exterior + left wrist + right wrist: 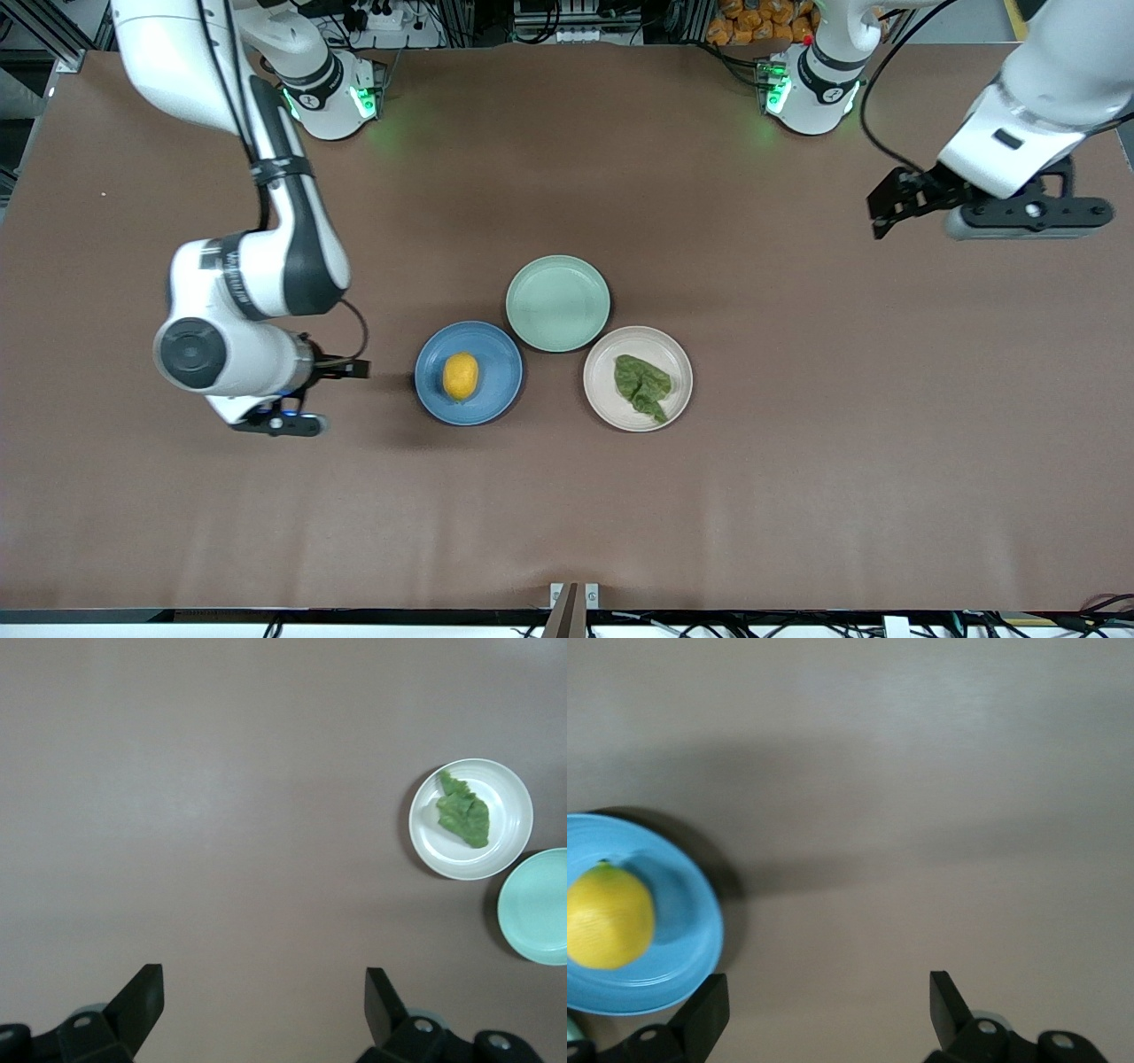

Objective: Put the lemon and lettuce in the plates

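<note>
The yellow lemon (460, 376) lies in the blue plate (500, 403). The dark green lettuce (643, 386) lies in the beige plate (602, 403), which sits beside the blue plate toward the left arm's end. My right gripper (350, 368) is open and empty, well above bare table beside the blue plate on the right arm's side. Its wrist view shows the gripper (828, 983), the lemon (607, 917) and the blue plate (682, 930). My left gripper (886, 208) is open and empty, high over bare table at the left arm's end. Its wrist view shows the gripper (264, 979), the lettuce (463, 811) and the beige plate (509, 828).
An empty pale mint-green plate (557, 303) sits just farther from the front camera than the two other plates, touching or nearly touching them; it also shows in the left wrist view (536, 908). The brown table (797, 496) holds nothing else.
</note>
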Robot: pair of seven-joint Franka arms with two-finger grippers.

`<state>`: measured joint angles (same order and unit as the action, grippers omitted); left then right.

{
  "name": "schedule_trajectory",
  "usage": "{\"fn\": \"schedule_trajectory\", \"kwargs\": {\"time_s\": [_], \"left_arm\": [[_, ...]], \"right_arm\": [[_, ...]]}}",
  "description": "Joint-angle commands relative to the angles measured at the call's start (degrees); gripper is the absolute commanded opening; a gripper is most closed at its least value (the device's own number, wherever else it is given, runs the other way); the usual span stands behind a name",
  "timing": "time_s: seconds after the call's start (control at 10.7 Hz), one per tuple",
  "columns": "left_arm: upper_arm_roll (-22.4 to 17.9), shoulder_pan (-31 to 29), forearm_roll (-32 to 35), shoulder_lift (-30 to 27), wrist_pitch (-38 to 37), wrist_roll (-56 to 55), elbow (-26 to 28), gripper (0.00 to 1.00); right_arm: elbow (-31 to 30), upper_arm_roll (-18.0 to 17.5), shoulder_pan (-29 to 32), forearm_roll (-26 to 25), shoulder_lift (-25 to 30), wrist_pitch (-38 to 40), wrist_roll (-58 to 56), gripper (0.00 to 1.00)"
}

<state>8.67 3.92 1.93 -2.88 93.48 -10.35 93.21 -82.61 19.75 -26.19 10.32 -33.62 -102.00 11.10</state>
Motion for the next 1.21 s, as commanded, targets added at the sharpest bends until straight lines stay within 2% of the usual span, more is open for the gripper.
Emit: {"fn": "schedule_trajectory", "kwargs": {"time_s": [0.0, 0.19, 0.37, 0.75, 1.12], "left_arm": [[-2.6, 0.39, -2.53, 0.6, -4.61, 2.08, -3.74, 1.0], [-2.96, 0.04, -3.42, 0.94, -4.71, 2.08, -4.7, 1.0], [-2.96, -0.32, -4.73, 1.65, -4.71, 1.39, -5.06, 1.0], [-2.78, -0.49, -4.92, 1.3, -4.71, 0.94, -5.06, 1.0], [-0.94, -0.05, -4.65, 0.77, -4.8, -4.68, -4.88, 1.0]], "right_arm": [[-0.01, 2.04, 0.0, -0.83, 0.83, 1.19, -0.99, 1.0], [0.6, 4.24, 0.09, -0.74, 0.83, 1.46, -1.87, 1.0], [3.49, 5.21, 1.05, -0.74, 0.83, 6.09, -1.87, 1.0], [5.53, 4.87, 4.21, -0.04, 1.7, 9.46, -5.21, 1.0], [4.83, 2.94, 8.87, 0.32, 7.24, 11.03, -10.56, 1.0]]}}
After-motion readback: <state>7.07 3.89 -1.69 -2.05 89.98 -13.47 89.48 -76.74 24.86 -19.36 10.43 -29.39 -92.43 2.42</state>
